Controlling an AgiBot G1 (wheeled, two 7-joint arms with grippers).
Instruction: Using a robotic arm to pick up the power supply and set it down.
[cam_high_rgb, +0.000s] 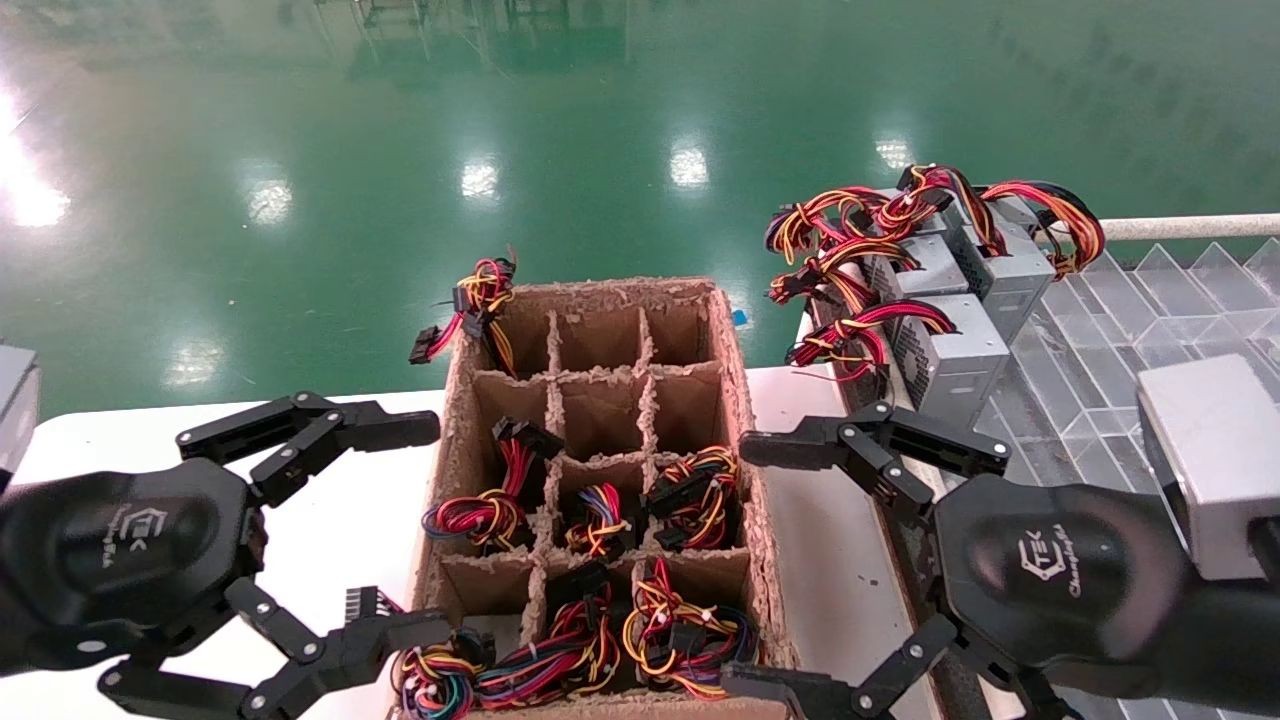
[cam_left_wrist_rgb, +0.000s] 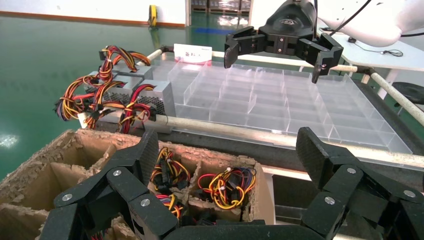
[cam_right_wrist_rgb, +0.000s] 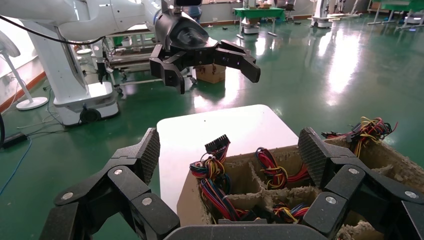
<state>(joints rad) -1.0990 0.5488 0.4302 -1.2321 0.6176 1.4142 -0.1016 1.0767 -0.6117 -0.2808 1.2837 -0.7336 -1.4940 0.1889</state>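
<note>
Green floor lay behind the box (cam_high_rgb: 745, 420); both the left gripper (cam_high_rgb: 310, 520) and right gripper (cam_high_rgb: 800, 560) gaped empty. Each supply (cam_high_rgb: 690, 490) looked heavy, rigid, best gripped by its casing.

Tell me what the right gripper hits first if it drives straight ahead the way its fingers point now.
Judging from its wrist view, the open right gripper points across the cardboard divider box toward the left gripper. It would probably pass over the box and meet the left gripper first, though its height above the rim is unclear.
</note>
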